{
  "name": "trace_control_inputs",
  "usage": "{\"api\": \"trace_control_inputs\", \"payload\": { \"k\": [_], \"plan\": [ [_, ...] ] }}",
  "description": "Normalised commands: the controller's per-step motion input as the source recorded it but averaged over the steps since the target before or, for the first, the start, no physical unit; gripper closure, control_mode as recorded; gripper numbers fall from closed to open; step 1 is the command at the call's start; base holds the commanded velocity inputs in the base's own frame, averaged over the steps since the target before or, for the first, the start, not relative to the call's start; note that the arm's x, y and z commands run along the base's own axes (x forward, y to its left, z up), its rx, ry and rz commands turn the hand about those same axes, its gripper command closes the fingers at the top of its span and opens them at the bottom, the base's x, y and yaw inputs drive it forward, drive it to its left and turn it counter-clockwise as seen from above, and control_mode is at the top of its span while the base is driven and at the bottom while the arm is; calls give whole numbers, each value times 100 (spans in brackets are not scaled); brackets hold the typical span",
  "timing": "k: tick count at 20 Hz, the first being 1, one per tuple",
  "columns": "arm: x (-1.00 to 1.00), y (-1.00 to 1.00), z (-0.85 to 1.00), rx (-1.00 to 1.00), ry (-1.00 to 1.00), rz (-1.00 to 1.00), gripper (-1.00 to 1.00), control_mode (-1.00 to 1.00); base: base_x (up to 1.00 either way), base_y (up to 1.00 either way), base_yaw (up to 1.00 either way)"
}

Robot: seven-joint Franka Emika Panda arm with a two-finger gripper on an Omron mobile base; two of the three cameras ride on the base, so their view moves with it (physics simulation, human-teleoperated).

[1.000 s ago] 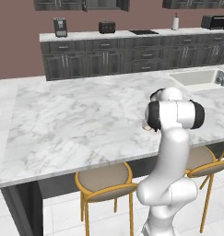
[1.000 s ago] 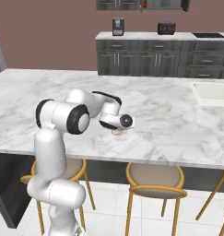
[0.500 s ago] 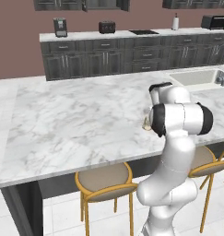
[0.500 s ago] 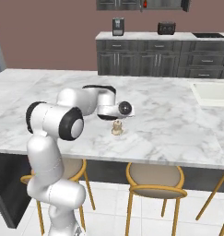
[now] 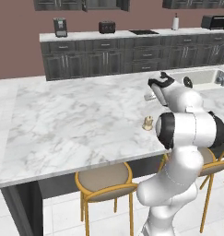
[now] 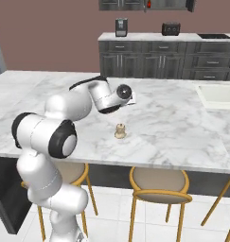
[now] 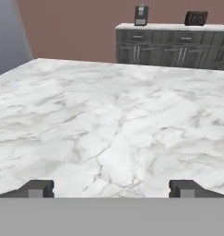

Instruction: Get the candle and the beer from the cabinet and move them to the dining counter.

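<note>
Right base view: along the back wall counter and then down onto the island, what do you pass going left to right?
Back counter: coffee maker → toaster → cooktop. On the dining counter: open tool, candle standing free just below it, then the sink.

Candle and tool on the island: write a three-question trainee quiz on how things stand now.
1. True or false: the candle stands upright on the dining counter.
2. The tool is: A) open, holding nothing; B) shut on the candle; C) shut on a bottle.
3. Fill in: in the right base view the candle stands near the counter's ____ edge, above a stool.

Key: 1 true; 2 A; 3 front.
</note>
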Motion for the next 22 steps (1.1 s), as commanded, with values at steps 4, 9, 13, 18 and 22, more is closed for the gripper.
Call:
{"api": "trace_control_inputs", "payload": {
  "k": [4, 9, 13, 18, 22],
  "plan": [
    [-69, 21, 93, -1, 8, 0, -100, -100, 0, 0, 0],
    [-91, 26, 96, 0, 7, -4, -100, -100, 0, 0, 0],
    [-92, 30, 100, 0, 8, -6, -100, -100, 0, 0, 0],
    [-100, 23, 92, 0, 6, -4, -100, -100, 0, 0, 0],
    [-100, 12, 85, 0, 9, -5, -100, -100, 0, 0, 0]
  ]
}}
